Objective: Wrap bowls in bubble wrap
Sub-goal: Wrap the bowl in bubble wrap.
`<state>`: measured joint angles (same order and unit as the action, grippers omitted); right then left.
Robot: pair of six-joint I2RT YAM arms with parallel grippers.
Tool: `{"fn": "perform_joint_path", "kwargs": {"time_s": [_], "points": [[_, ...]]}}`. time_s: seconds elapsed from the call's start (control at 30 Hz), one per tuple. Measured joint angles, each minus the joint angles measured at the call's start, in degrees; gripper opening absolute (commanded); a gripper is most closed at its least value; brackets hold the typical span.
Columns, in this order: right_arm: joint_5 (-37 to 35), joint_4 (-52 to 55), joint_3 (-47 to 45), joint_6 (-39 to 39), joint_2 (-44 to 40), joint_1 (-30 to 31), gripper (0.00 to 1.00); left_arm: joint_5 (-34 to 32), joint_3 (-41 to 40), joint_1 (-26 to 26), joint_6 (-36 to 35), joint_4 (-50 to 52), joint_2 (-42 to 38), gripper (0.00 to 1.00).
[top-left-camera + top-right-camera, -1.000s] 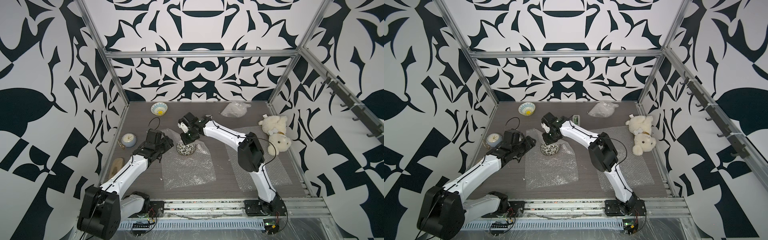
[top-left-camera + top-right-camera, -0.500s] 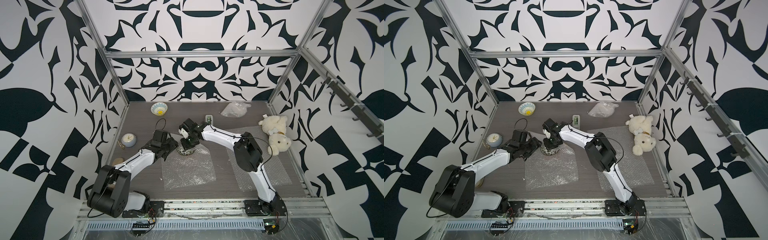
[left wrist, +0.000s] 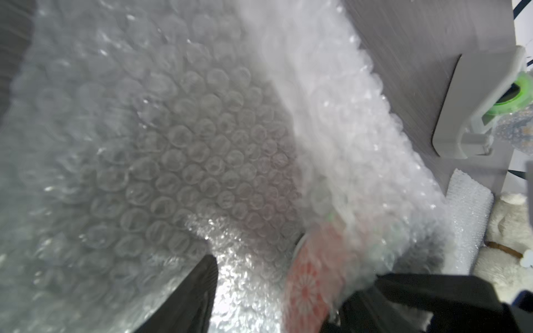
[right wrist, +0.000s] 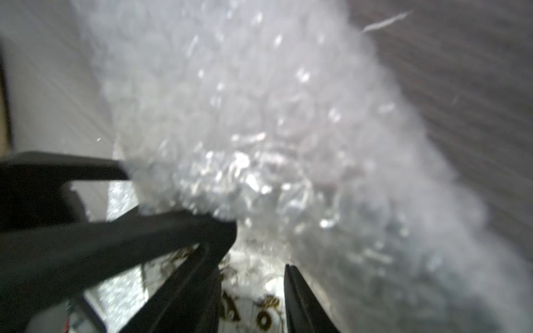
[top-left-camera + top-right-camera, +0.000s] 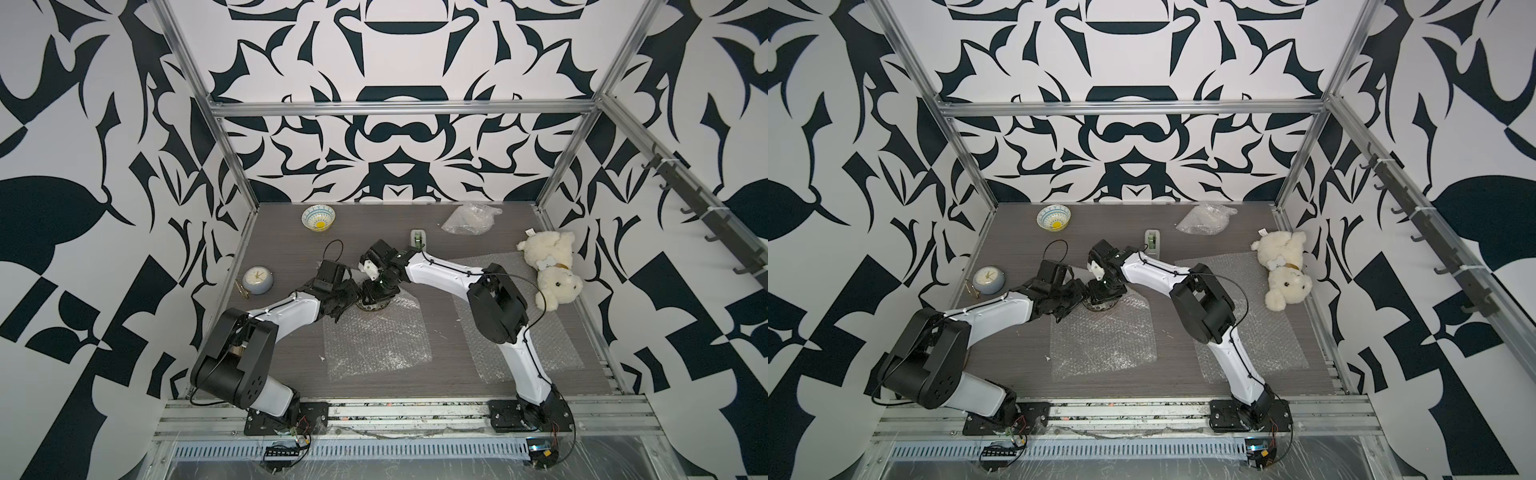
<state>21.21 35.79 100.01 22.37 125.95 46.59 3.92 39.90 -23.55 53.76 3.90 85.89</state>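
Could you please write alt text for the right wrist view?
Blurred bubble wrap fills most of the frame. Nearest the camera, the right gripper stands with jaws apart, a black-and-white patterned bowl showing between them.

Brightly and evenly lit from above in both top views, with only faint, soft shadows on the table. Sharp in the middle, bowed towards the edges. Blurred and hazy in both wrist views, with white glare on the bubble wrap.

The right hand has set the bowl down and opened
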Motion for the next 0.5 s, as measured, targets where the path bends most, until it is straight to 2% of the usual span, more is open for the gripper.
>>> {"fn": "perform_joint_path", "kwargs": {"time_s": [0.3,0.5], "points": [[5.38,0.15,-0.66,-0.07,-10.56,-5.38,0.41,-0.02,0.07,-0.15,-0.31,-0.04,0.00,0.67],[4.00,1.99,6.56,-6.14,-6.97,-10.62,0.43,-0.04,0.13,-0.20,-0.81,0.15,0.00,0.67]]}}
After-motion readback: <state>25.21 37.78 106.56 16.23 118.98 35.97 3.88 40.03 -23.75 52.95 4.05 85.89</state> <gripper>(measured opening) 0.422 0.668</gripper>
